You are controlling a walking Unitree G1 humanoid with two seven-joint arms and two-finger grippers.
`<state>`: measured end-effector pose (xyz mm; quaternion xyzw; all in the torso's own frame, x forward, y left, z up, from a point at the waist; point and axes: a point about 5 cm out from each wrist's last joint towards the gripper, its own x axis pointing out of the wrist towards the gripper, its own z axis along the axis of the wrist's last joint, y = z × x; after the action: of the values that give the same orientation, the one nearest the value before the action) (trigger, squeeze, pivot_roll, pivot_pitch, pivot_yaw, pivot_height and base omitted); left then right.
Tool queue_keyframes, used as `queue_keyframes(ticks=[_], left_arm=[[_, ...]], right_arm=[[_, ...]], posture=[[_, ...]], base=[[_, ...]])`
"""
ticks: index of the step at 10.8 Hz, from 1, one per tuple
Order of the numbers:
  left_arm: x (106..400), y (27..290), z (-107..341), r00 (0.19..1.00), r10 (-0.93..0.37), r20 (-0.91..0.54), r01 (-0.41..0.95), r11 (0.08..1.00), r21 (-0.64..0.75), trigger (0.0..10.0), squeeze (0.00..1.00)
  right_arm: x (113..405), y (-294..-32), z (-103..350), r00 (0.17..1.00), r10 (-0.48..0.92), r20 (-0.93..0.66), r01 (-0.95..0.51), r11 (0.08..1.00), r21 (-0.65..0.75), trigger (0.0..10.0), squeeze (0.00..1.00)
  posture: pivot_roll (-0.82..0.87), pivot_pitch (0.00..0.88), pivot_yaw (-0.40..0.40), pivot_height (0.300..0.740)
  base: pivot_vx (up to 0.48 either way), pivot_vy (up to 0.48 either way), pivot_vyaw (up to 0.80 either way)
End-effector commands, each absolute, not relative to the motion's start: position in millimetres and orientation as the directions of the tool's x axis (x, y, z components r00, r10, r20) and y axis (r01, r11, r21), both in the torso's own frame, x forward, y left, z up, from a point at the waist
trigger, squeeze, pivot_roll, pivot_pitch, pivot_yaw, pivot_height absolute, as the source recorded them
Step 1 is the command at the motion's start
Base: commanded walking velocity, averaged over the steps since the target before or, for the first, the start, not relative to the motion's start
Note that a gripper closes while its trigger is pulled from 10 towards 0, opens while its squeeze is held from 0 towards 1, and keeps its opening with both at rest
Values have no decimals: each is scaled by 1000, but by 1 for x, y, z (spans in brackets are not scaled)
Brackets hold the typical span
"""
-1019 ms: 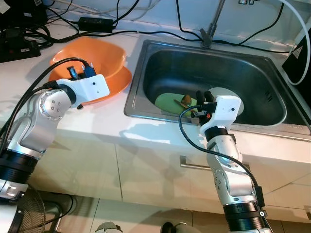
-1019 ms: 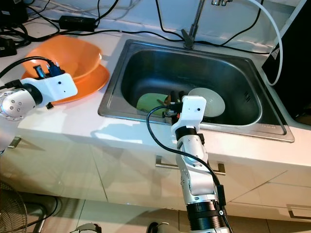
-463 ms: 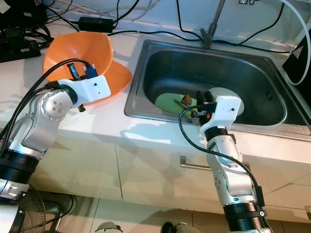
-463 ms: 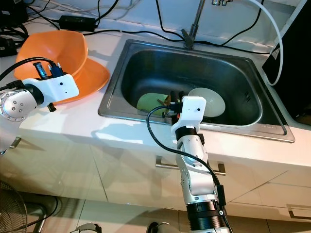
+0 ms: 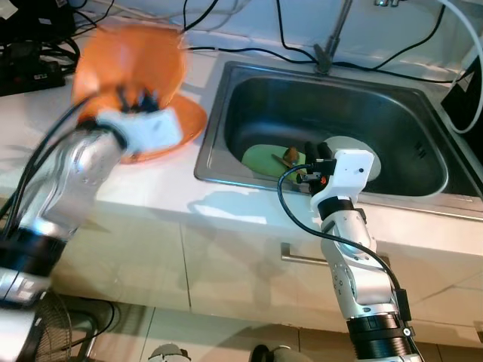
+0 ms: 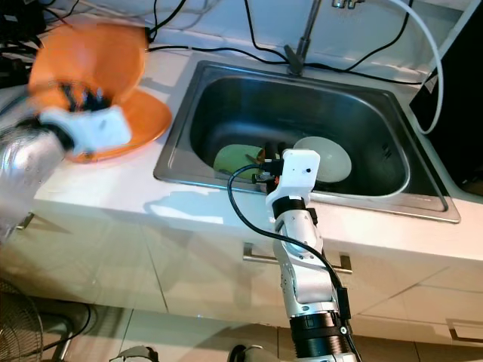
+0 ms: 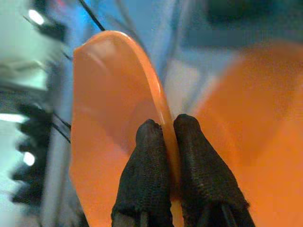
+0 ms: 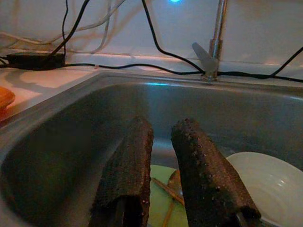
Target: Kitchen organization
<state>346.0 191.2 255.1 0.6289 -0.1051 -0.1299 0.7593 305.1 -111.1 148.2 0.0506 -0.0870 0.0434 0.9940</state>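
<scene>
On counter beside sink (image 5: 226, 90), left gripper (image 7: 166, 135) pinched on tilted orange bowl (image 5: 132, 56) rim, above orange plate (image 5: 185, 124). Right gripper (image 8: 161, 137) slightly parted, empty, over sink's green plate (image 5: 264, 158), white plate (image 6: 328, 154).

Orange bowl (image 5: 130, 62) has gone from lying in the orange plate (image 5: 183, 127) 1 s ago, to tipped up on edge 0.5 s ago, to lifted higher and further upright now — its open side faces the robot and it's smeared w/ motion blur. Left gripper (image 7: 166, 137), fingers pinched on the bowl's rim, has swung up and toward the sink side; the arm's white wrist block, sharp before, is now a blur over the plate's near edge. Plate itself is more exposed than 1 s ago — the bowl no longer sits in it, only overlaps its back part.
</scene>
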Motion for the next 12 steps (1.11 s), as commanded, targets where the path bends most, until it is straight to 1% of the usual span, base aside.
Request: queue_keyframes(ticks=[1,2,3,4,5,6,7,9,12], left_arm=[[342,173,265,911,-408,55,12,162,987,10000,0],[338,159,261,882,-468,62,21,171,985,10000,0],[336,151,258,867,-495,59,31,172,985,10000,0],[333,138,251,842,-537,49,53,173,983,10000,0],[329,123,245,814,-580,41,81,183,980,10000,0],[328,120,243,808,-588,38,87,183,979,10000,0],[325,108,237,787,-616,28,113,188,976,10000,0],[323,104,232,780,-625,16,126,183,975,10000,0],[321,101,226,774,-633,-14,151,163,975,10000,0]], right_arm=[[307,-114,147,985,67,160,-81,993,83,10000,0],[308,-114,148,984,66,164,-80,993,83,10000,0],[309,-114,150,985,64,163,-80,992,94,10000,0],[312,-114,155,985,57,166,-79,989,126,10000,1000],[318,-117,166,986,24,163,-61,971,231,10000,1000],[319,-118,169,986,19,163,-60,966,251,10000,1000],[325,-121,187,983,8,183,-75,929,362,10000,1000],[329,-121,201,981,13,192,-105,873,477,10000,1000],[329,-118,215,976,48,212,-166,797,581,10000,1000]], posture=[[6,85,-91,740],[5,84,-91,740],[6,83,-92,740],[6,77,-93,740],[4,75,-93,740],[3,74,-93,740],[3,74,-93,740],[2,65,-92,740],[3,62,-90,740]], base=[[0,0,0],[0,0,0],[0,0,0],[0,0,0],[0,0,0],[0,0,0],[0,0,0],[0,0,0],[0,0,0]])
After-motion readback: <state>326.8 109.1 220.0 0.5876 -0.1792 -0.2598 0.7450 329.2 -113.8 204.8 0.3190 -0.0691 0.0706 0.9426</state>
